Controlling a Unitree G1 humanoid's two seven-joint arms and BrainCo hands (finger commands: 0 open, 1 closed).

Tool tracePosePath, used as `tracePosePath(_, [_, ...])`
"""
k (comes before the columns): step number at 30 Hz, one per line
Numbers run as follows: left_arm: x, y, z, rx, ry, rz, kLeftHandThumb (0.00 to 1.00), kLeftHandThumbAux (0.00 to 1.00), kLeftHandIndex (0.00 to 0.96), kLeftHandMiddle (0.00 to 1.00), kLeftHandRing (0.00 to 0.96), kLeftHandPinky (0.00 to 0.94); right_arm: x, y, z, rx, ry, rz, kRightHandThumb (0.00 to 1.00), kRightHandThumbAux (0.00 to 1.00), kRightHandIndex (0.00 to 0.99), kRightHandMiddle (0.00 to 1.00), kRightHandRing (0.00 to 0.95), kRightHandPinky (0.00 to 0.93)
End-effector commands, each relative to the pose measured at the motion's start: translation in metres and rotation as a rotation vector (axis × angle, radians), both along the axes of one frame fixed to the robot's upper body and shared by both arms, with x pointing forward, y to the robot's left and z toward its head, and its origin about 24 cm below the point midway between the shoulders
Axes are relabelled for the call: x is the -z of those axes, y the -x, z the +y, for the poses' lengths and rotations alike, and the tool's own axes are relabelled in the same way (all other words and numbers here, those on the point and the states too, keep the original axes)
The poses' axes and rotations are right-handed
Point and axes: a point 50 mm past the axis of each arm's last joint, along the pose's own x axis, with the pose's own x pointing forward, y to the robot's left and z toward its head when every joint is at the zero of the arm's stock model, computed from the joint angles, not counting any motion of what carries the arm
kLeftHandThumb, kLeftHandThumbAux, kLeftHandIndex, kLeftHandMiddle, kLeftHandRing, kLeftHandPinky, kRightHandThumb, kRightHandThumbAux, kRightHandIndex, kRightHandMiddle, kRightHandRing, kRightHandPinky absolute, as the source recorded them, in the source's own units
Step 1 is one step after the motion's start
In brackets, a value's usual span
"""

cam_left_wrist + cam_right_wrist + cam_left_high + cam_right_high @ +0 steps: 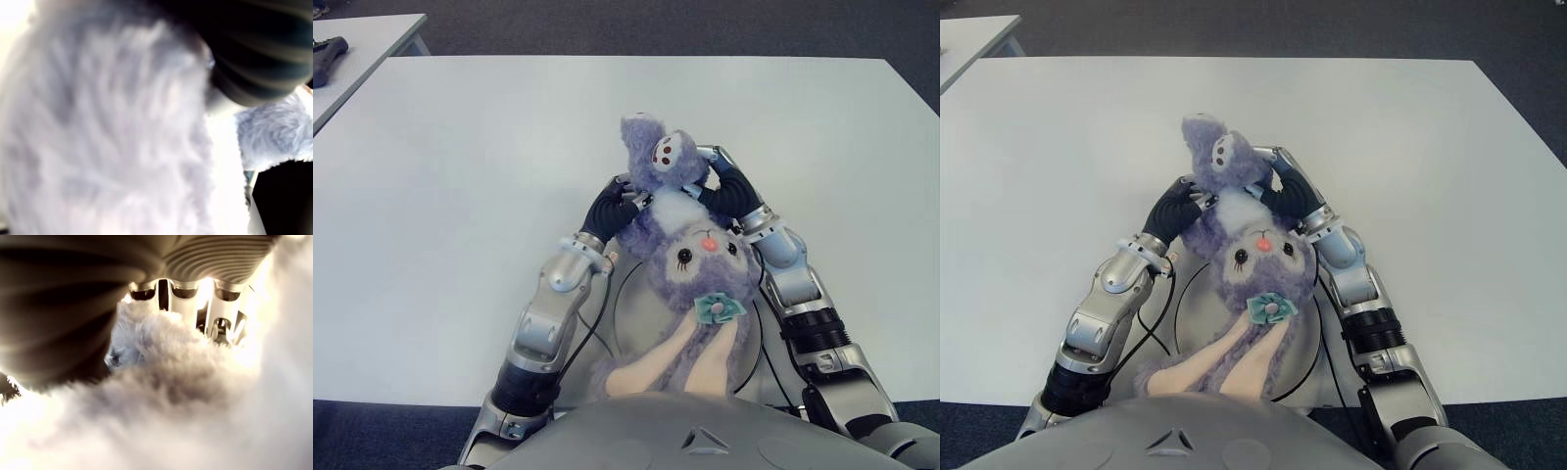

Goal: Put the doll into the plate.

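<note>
Both hands had the purple doll [690, 259] clasped from either side; the left hand [612, 209] pressed its curled fingers into the doll's body, and the right hand [722, 186] wrapped around the opposite flank near a raised foot; the doll hung upside down, its head and long ears over the white plate [1307, 338] at the near edge of the desk [460, 196].

The doll [690, 264] lies over the plate [625, 323] at the surface's [460, 176] near edge, left hand [615, 211] and right hand [724, 188] flanking it.
</note>
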Motion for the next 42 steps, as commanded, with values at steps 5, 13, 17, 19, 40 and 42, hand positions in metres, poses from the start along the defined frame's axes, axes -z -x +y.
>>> tracePosePath(5, [0.002,0.012,-0.013,0.027,-0.049,0.050,0.702,0.715,0.438,0.846,0.856,0.861,0.014,0.011,0.007,-0.046,0.044,0.063,0.692,0.726,0.436,0.865,0.865,0.854])
tracePosePath(13, [0.003,0.013,-0.016,0.023,-0.097,0.085,0.700,0.715,0.438,0.856,0.866,0.867,0.014,0.016,0.008,-0.033,0.021,0.029,0.692,0.726,0.436,0.874,0.880,0.880])
tracePosePath(17, [0.003,0.013,-0.017,0.022,-0.110,0.088,0.702,0.714,0.439,0.857,0.867,0.867,0.014,0.018,0.009,-0.026,0.020,0.011,0.691,0.726,0.437,0.882,0.888,0.893])
tracePosePath(19, [0.003,0.013,-0.018,0.022,-0.117,0.087,0.702,0.714,0.439,0.856,0.866,0.863,0.014,0.018,0.009,-0.021,0.022,0.004,0.690,0.726,0.437,0.884,0.889,0.891])
tracePosePath(40, [0.010,0.014,-0.020,0.015,-0.111,0.083,0.701,0.714,0.436,0.795,0.800,0.792,0.018,0.016,0.010,-0.029,0.019,0.025,0.689,0.726,0.436,0.874,0.877,0.868])
tracePosePath(42, [0.010,0.014,-0.020,0.013,-0.103,0.085,0.699,0.715,0.435,0.785,0.790,0.776,0.018,0.015,0.010,-0.036,0.008,0.036,0.689,0.727,0.436,0.873,0.875,0.866])
